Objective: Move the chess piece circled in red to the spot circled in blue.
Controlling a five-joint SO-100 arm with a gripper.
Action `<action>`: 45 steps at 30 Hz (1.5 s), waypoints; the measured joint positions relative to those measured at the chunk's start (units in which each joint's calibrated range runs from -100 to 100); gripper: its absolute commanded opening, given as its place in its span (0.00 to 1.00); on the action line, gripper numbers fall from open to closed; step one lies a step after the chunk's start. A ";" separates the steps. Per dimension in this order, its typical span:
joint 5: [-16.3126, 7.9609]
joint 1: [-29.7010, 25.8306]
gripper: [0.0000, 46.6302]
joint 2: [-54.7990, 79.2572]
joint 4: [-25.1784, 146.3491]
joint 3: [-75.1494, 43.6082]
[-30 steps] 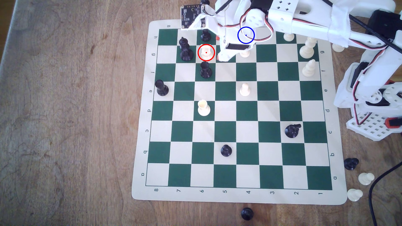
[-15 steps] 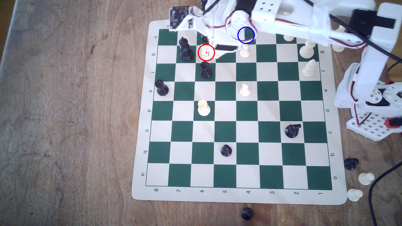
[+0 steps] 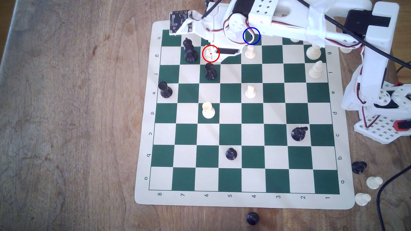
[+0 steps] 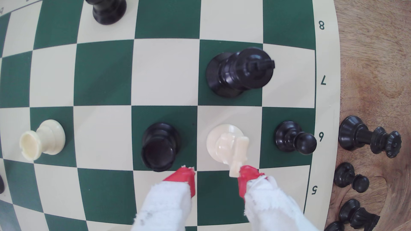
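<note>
The arm is at the reaching step: the gripper (image 4: pixel 216 177) hangs over the chessboard (image 3: pixel 231 201) with its two red-tipped fingers (image 4: pixel 183 178) spread apart and holding nothing, just short of the white knight (image 4: pixel 226 144), which stands upright on its cream square inside the red ring. In the wrist view one red tip appears to lie against the knight's head, though I cannot tell if it truly touches; the other tip sits near the black rook (image 4: pixel 159 147) on the neighbouring square. The blue-ringed square (image 3: pixel 255 42) lies two columns toward the exterior view's right and one row further back, mostly hidden under the arm. As I judge it, the next move calls for advancing and lowering until the fingers straddle the knight, then closing, without nudging the rook or the black pawn (image 4: pixel 293 137) that flank it. Counted in the exterior view, apart from the knight, five black pieces show fully on the board, with more under the arm, and four cream pieces stand uncovered there. Off the board's right corner lie two cream pawns and one black piece, plus one black pawn below the board's near edge.
</note>
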 measured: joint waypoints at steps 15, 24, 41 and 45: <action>0.05 1.77 0.27 0.75 -2.31 0.00; 0.29 1.92 0.27 3.44 -4.54 0.00; 0.29 0.74 0.01 5.95 -7.09 0.00; 0.29 0.74 0.01 5.95 -7.09 0.00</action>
